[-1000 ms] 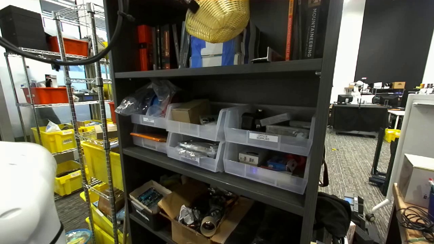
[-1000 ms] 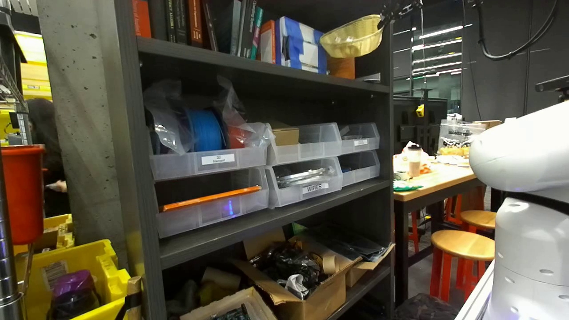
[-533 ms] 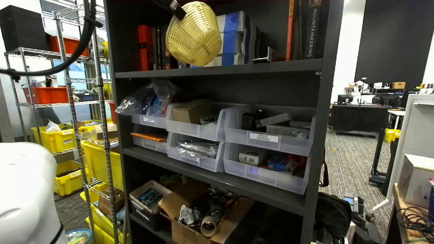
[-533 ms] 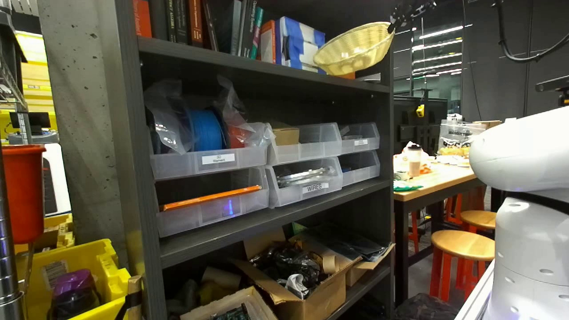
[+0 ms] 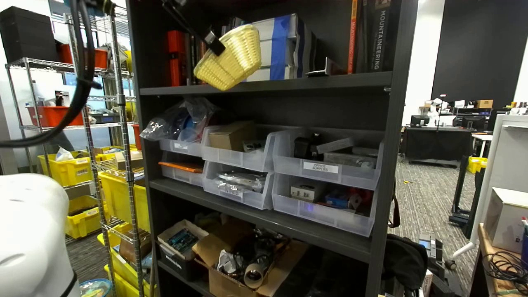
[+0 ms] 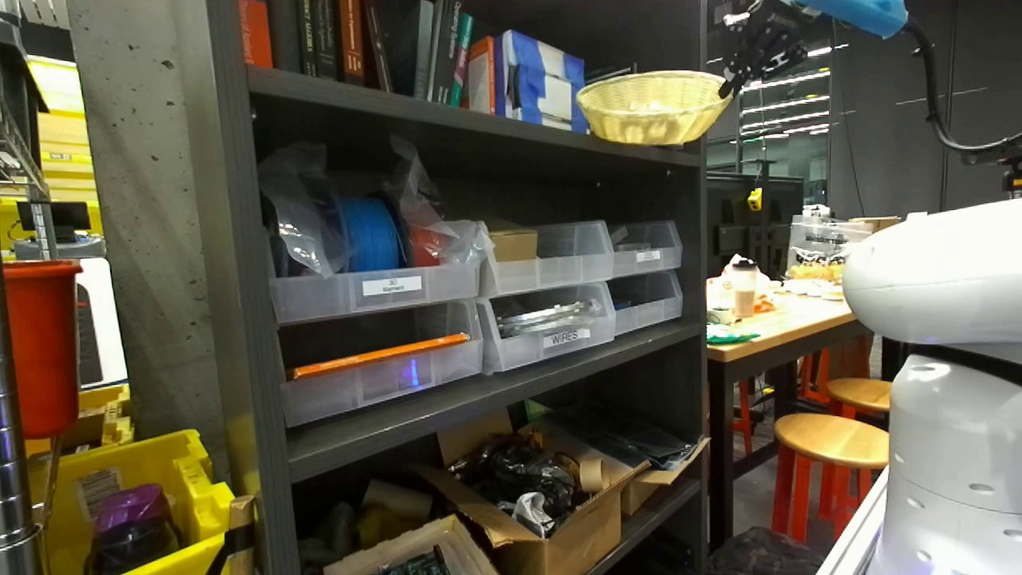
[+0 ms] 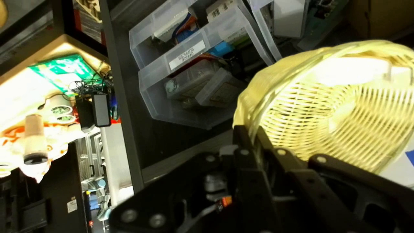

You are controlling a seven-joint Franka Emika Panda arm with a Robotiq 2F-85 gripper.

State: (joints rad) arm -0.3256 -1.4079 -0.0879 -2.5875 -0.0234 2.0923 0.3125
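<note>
A pale yellow woven basket (image 5: pixel 241 53) hangs from my gripper (image 5: pixel 215 43) in front of the upper shelf of a dark bookcase. In an exterior view the basket (image 6: pixel 651 116) looks nearly level with its opening up, its base about at the shelf edge's height. My gripper (image 6: pixel 726 84) is at the side of its rim. In the wrist view the black fingers of my gripper (image 7: pixel 253 134) are shut on the rim of the basket (image 7: pixel 300 119), one finger inside and one outside. The basket's inside shows no objects.
A taped white box (image 5: pixel 284 45) and books (image 6: pixel 351 40) stand on the upper shelf (image 5: pixel 330 81). Clear plastic bins, one labelled office supplies (image 5: pixel 330 173), fill the middle shelf. A cardboard box (image 6: pixel 579 535) is below. A wire rack (image 5: pixel 123 136) and a table (image 6: pixel 806 323) flank the bookcase.
The basket has come down and away from the upper shelf while held in my gripper. It has turned from tilted to nearly level. More of the gripper and arm now shows.
</note>
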